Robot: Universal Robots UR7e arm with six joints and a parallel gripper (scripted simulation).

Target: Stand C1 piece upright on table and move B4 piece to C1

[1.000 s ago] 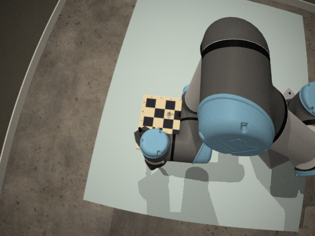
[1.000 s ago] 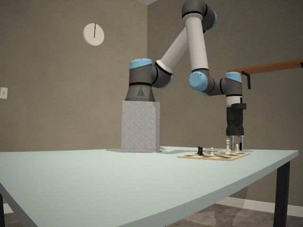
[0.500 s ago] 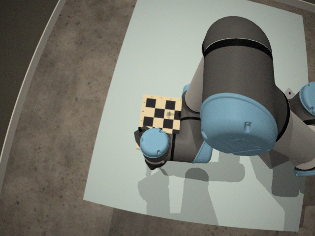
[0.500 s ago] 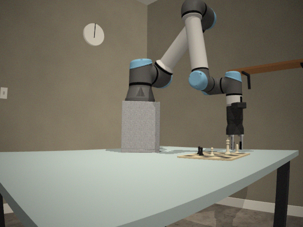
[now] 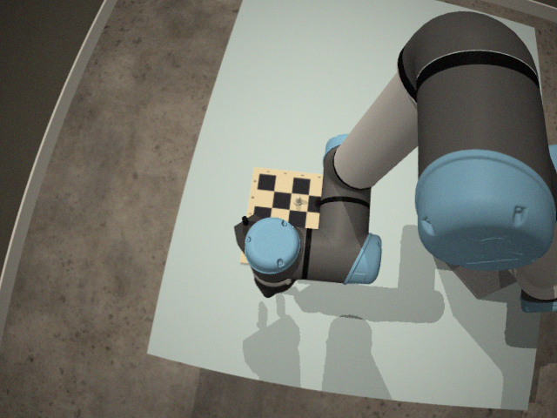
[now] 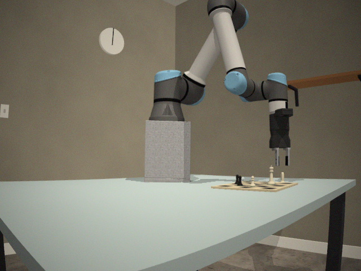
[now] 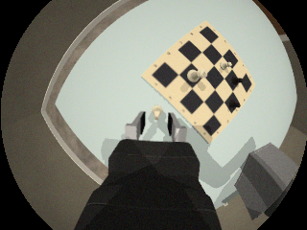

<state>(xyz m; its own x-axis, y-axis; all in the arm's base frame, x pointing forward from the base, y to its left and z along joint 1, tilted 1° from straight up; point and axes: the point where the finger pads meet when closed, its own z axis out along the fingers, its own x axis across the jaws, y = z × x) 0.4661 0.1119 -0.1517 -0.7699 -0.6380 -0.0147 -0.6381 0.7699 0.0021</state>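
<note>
The small chessboard (image 6: 255, 184) lies on the pale table and also shows in the wrist view (image 7: 202, 79). My gripper (image 6: 282, 161) is open and empty, hanging above a small white piece (image 6: 281, 177). That piece stands upright right under the fingers. In the wrist view it (image 7: 156, 113) shows between the fingertips, on the table just off the board's edge. A tall white piece (image 6: 271, 175), a white pawn (image 6: 252, 180) and two black pieces (image 6: 238, 179) stand on the board. In the overhead view the arm hides the gripper and part of the board (image 5: 284, 198).
The robot's grey pedestal (image 6: 167, 151) stands at the back of the table to the left of the board. A brown shelf (image 6: 323, 79) juts out high at the right. The table's right edge is close to the board.
</note>
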